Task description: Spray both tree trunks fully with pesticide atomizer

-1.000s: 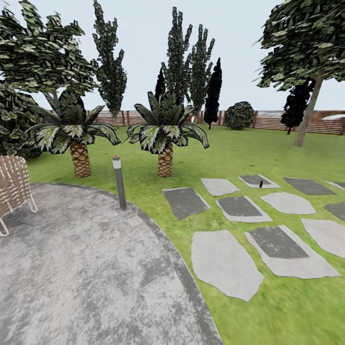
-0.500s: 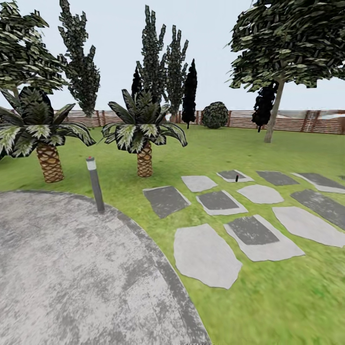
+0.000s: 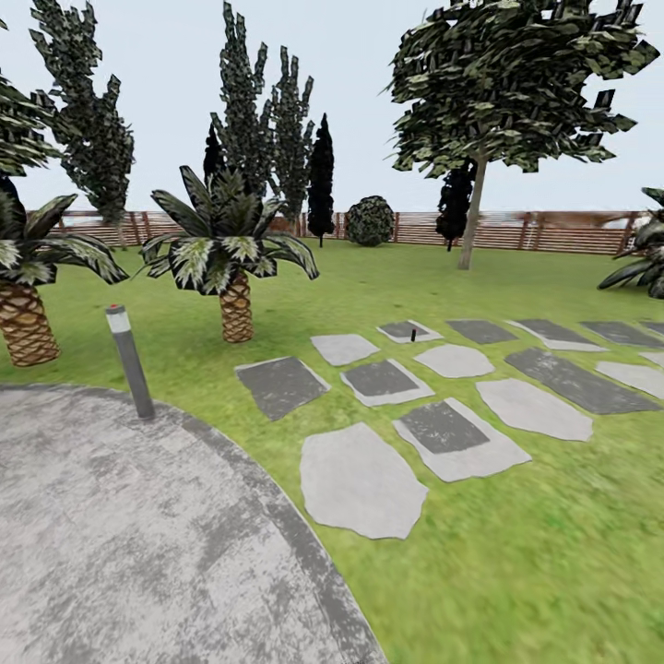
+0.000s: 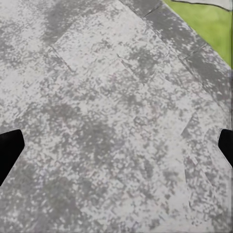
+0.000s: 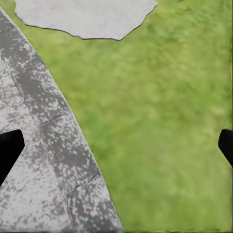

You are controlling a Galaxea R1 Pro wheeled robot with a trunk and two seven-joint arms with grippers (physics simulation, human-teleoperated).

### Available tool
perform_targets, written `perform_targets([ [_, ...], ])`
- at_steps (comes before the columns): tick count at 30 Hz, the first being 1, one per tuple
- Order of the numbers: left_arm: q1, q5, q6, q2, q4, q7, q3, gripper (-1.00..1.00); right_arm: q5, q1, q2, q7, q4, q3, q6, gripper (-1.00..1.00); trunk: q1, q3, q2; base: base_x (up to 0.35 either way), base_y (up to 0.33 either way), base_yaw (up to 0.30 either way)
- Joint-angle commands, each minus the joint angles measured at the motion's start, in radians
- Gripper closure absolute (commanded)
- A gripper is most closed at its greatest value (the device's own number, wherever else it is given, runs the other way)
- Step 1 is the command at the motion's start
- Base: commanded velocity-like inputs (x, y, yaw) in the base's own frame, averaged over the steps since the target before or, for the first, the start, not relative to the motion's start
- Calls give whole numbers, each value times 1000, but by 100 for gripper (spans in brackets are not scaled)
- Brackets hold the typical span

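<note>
Green lawn point(image 3: 516, 553), mottled grey paving point(image 3: 111, 535), reddish-brown slatted fence point(image 3: 553, 232)

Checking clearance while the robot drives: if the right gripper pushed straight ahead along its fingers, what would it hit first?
Probably the ground: the right gripper, its jaws wide open, points down at the lawn beside the paved patio's edge. Nothing seems to lie between.

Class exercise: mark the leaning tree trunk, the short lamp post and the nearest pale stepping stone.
tree trunk point(image 3: 472, 221), head view, mid-height of the bare trunk.
lamp post point(image 3: 130, 364), head view, middle of its grey shaft.
stepping stone point(image 3: 360, 480), head view, centre of the slab.
</note>
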Motion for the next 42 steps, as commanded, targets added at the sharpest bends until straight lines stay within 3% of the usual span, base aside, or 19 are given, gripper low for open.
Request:
perform_targets([
  [1, 0, 1, 0, 0, 3, 1, 0, -100, 0, 0, 0, 0, 1, 0, 0, -100, 4, -3, -7, 0, 0, -300],
  [9, -2, -4, 1, 0, 24, 2, -6, -100, 0, 0, 0, -1, 4, 0, 0, -100, 35, -29, -63, 0, 0, -300],
  [21, 0, -10, -2, 44, 33, -1, -9, -100, -1, 0, 1, 4, 2, 1, 0, -100, 81, -78, -147, 0, 0, -249],
  [42, 5, -5, -2, 39, 46, 0, -6, -100, -1, 0, 3, 0, 2, 2, 0, -100, 161, -171, -294, 0, 0, -190],
])
